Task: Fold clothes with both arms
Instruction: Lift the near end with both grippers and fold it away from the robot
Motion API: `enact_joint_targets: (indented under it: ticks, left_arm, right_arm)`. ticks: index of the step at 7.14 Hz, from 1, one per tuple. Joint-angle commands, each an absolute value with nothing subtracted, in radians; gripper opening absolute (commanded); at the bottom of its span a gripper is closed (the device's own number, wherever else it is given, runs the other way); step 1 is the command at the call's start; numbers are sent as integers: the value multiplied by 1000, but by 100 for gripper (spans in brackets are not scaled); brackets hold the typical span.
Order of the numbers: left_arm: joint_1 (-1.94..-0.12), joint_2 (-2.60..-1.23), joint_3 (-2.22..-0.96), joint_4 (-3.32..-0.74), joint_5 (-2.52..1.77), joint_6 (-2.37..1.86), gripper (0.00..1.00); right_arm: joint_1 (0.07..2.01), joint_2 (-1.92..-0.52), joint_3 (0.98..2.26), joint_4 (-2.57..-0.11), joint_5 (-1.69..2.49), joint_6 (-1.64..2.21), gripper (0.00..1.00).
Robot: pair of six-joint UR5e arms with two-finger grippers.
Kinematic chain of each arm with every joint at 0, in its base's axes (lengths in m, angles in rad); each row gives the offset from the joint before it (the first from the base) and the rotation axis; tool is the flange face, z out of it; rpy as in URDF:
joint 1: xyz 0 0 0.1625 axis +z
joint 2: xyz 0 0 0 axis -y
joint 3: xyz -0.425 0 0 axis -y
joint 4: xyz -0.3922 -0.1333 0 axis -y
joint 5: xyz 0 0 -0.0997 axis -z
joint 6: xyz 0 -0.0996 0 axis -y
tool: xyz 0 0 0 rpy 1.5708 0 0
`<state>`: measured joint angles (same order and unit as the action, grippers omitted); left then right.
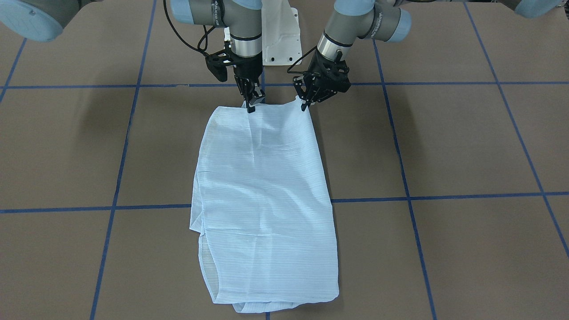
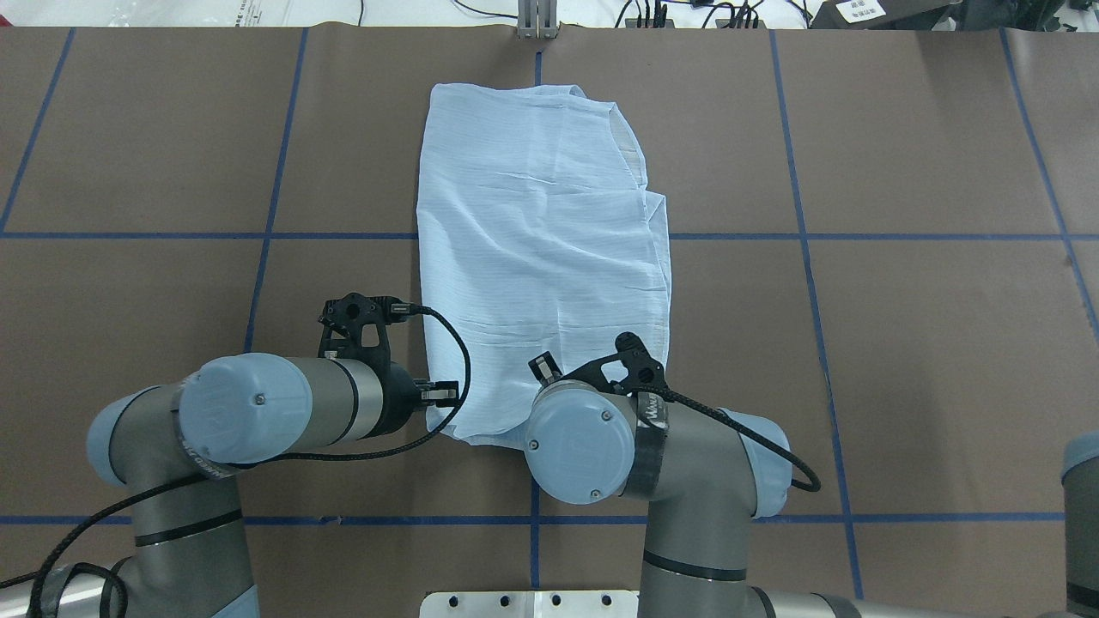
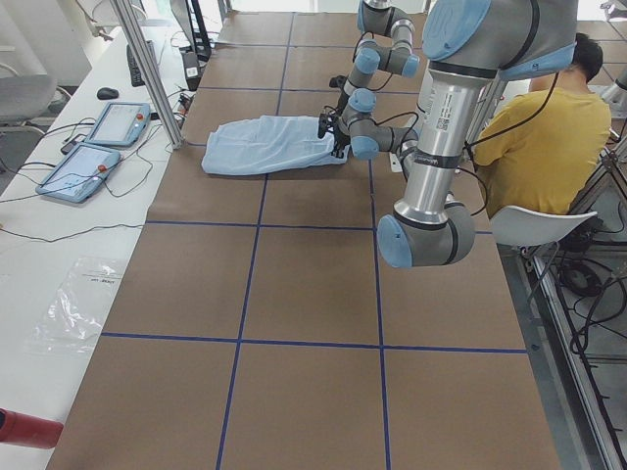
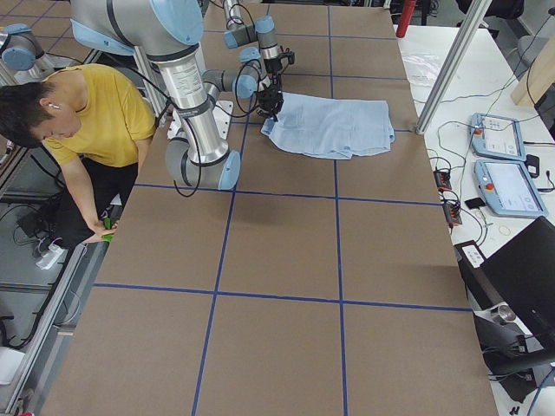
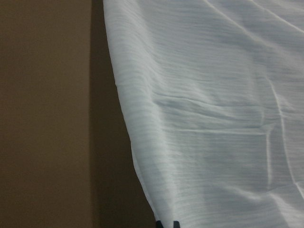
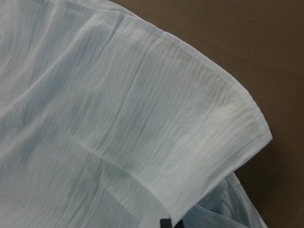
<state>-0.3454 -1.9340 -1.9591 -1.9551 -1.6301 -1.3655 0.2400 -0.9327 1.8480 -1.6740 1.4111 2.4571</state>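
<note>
The light-blue pinstriped shirt lies folded into a broad rectangle on the brown table, running away from the robot. Its end nearest the robot is raised slightly at both corners. My left gripper is shut on one corner; it also shows in the overhead view. My right gripper is shut on the other corner and is partly hidden under its own wrist in the overhead view. The left wrist view shows the cloth's side edge. The right wrist view shows a folded hem right at the fingertips.
Blue tape lines grid the brown table. The white pedestal base stands behind the grippers. A person in a yellow shirt sits beside the robot. Two teach pendants and a metal post stand at the far edge.
</note>
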Motion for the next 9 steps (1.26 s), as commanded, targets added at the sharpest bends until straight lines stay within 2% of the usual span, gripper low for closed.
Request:
enact_joint_targets:
  ticks: [1,3,4,7,9]
  left_arm:
    - [-347,-1930,-2191,-1802,-1687,-1371,0]
    - [-345,-1946,-2400,-1598,-1756,-1381,0]
    - [-350,-1966,-2408,-1547,-1769,-1373,0]
    - [-477,-2017,-2229,-1551,-1756,-1327,0]
    - [-628,-2023,-2124,-1555,-1759,-1208,0]
  right_arm:
    - [212,-975,2077,-1837,1408,2453,0]
    - [167,-965,2268,-2012,1407,2456,0]
    - [167,-959,2269,-2020,1405,2450,0]
    - [234,-888,2147,-1944,1315,2286,0]
    - [323,-829,1946,-1783,1313,2185,0]
